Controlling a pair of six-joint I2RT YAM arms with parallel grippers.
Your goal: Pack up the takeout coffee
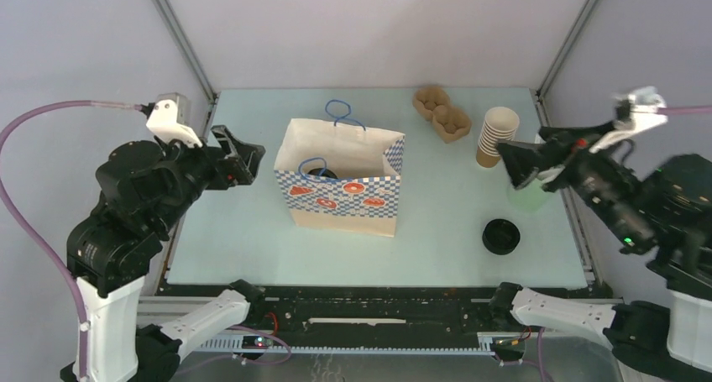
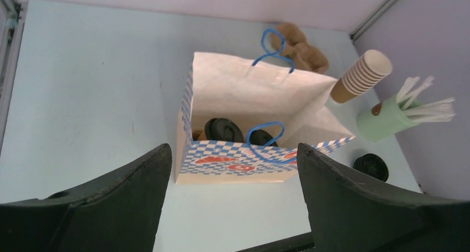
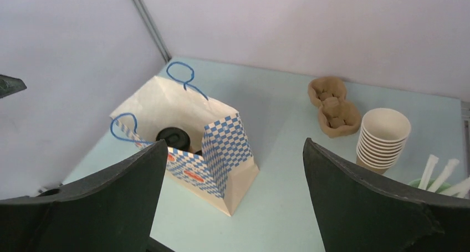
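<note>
Right of checkered bag (image 1: 340, 180) sit cup stack (image 1: 498, 136), pulp trays (image 1: 442, 113), loose lid (image 1: 501, 236) on pale table (image 1: 235, 239), grey walls (image 1: 378, 29); left end effector (image 1: 239, 155), right end effector (image 1: 515, 165) spread apart.

Bright, diffuse overhead light leaves only a faint soft shadow beside the paper bag (image 1: 344, 199), all views fairly sharp.

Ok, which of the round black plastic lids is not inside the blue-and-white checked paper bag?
The loose black lid lying on the pale table, out to the right of the paper bag. The other two lids sit down inside that bag.
</note>
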